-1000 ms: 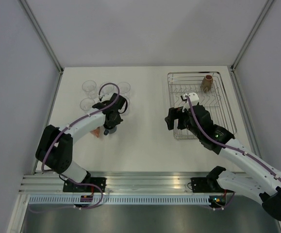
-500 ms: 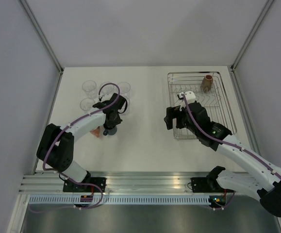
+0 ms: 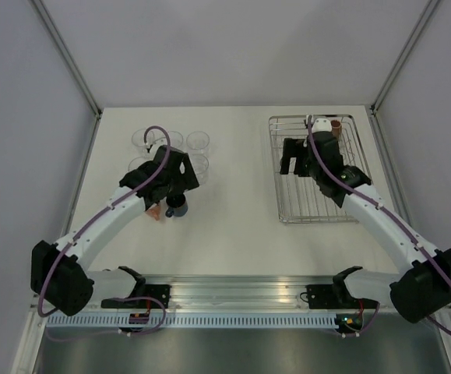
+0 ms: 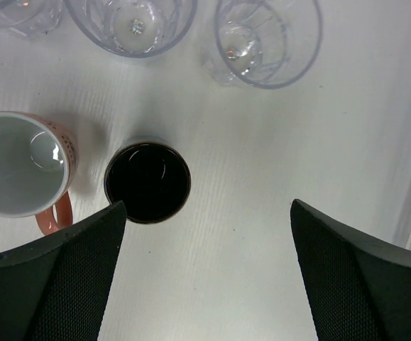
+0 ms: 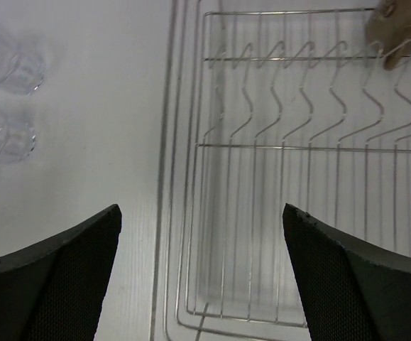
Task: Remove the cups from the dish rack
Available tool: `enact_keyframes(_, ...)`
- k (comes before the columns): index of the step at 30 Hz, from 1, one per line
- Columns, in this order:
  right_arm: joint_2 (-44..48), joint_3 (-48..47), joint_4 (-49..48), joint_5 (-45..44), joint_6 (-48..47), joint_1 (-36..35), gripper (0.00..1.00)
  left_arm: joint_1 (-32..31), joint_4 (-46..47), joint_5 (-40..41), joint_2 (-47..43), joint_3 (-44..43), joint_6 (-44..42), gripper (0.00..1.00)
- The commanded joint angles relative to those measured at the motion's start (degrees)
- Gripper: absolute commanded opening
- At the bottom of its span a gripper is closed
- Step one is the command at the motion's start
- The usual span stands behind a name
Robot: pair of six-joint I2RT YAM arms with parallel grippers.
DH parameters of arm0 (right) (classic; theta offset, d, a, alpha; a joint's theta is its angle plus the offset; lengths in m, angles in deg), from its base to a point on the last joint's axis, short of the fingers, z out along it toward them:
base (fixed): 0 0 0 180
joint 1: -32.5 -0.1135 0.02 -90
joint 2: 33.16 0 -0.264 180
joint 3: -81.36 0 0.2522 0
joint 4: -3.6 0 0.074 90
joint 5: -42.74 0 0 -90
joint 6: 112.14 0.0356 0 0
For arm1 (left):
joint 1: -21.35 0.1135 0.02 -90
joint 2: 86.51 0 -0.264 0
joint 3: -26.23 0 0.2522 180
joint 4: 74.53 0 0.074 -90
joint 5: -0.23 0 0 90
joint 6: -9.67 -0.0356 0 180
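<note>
Change, left: the left gripper point(image 4: 206, 213) has lifted up and back off the dark blue mug point(image 4: 148, 182), which it sat low over a second ago. The mug now stands upright and free on the counter point(image 3: 233, 187).
Change, right: the right gripper point(image 5: 200, 213) has swung from the 7 o'clock corner of the dish rack point(image 3: 326, 199) out over its middle, heading toward 1 o'clock.
Meaning: the blue mug looks delivered. As far as both views show, one cup is left in the rack, and the right arm appears to be going for it.
Left jaws: spread wide and empty, one finger on each side of the wrist view, clear above the mug and touching nothing.
Right jaws: spread wide and empty, hanging over bare wires with no contact visible.
Brown mug point(image 3: 335, 125): in the rack's 1 o'clock corner among the prongs. It is blurred at the edge of the right wrist view, so I cannot tell whether it stands upright or tilted.
Unloaded cups: the salmon-orange mug point(image 4: 20, 172) sits just beside the blue one at its 9 o'clock. The glass tumblers point(image 4: 134, 25) are clustered at 12 o'clock of both.
Next (judgement): the right gripper needs to go further toward 1 o'clock and then descend between the prongs. Snagging a wire is the risk.
</note>
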Motion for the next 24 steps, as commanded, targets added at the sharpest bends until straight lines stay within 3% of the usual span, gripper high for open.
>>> enact_keyframes(1, -4.79, -5.08, 1.12, -1.0, 1.01, 5.9, 0.98, 0.23, -1.52, -3.05, -7.36, -2.89, -5.34, 0.99)
enact_keyframes(7, -16.05, -13.43, 1.13, 1.71, -2.24, 16.18, 0.98, 0.23, -2.32, -10.69, -18.43, -5.36, -15.35, 0.99)
enact_keyframes(15, -28.25, -23.28, -2.3, 2.08, -5.84, 24.1, 0.98, 0.23, -5.75, -10.0, -27.4, -2.91, -22.13, 0.99)
enact_keyframes(24, -48.03, -47.69, 10.78, 0.06, -14.28, 28.59, 0.98, 0.23, -6.72, -5.26, -29.17, 0.53, -23.62, 0.99)
